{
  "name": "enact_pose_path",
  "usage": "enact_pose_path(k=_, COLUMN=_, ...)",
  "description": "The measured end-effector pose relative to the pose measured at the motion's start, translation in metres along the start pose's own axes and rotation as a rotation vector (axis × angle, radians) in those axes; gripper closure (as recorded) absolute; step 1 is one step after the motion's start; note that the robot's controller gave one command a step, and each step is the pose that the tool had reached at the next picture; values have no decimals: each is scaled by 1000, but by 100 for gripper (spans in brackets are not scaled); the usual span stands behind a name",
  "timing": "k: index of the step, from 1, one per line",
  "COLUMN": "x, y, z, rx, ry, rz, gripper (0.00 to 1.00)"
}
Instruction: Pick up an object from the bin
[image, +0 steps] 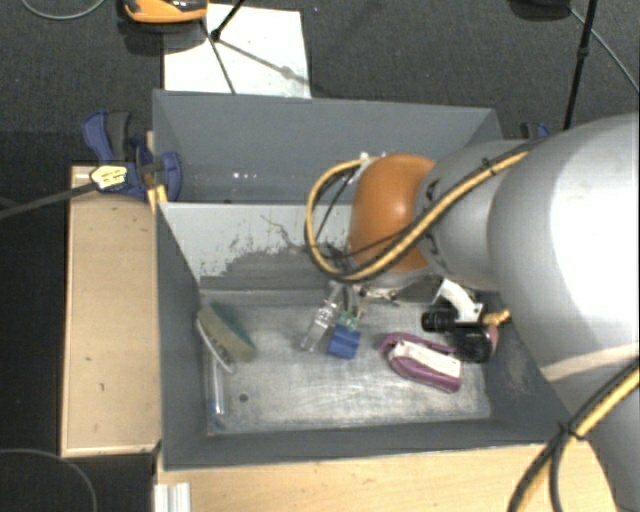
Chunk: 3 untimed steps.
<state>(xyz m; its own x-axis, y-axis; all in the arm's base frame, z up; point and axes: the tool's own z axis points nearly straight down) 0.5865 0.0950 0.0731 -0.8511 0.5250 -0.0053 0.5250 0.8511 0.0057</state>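
Near the middle of the bin's (183, 300) floor, I see the gripper (340, 312) lowered just above 2 small things that lie together. One is a blue block (344, 345) with a green bit on its upper edge. The other is a clear, glassy piece (316, 334) touching the block on its left. The gripper's tip sits right at the top of that pair, and I cannot tell whether it touches either one. I also cannot tell whether the pincer is apart or together, because the orange wrist cover (390, 215) and its looped cables (313, 210) hang directly over it.

To the right of the blue block, a little apart, lies a purple and white packet (425, 362). Behind the packet, near the right wall, is a black bottle-like thing (458, 335).

On the left side of the floor rests 1 tan pad with a green face (226, 336), lying at a slant. Just beside it, toward the front left corner, lies a thin clear tube (215, 388).
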Motion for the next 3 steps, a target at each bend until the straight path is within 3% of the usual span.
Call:
enact_pose_path(k=1, x=11, y=-36, z=-4, rx=7, ry=4, rz=360, gripper=0)
enact_pose_path(k=2, x=10, y=-33, z=-6, rx=0, ry=0, rz=359, gripper=100)
enact_pose_path(k=3, x=-3, y=-44, z=-131, rx=1, ry=-2, rz=138, gripper=100)
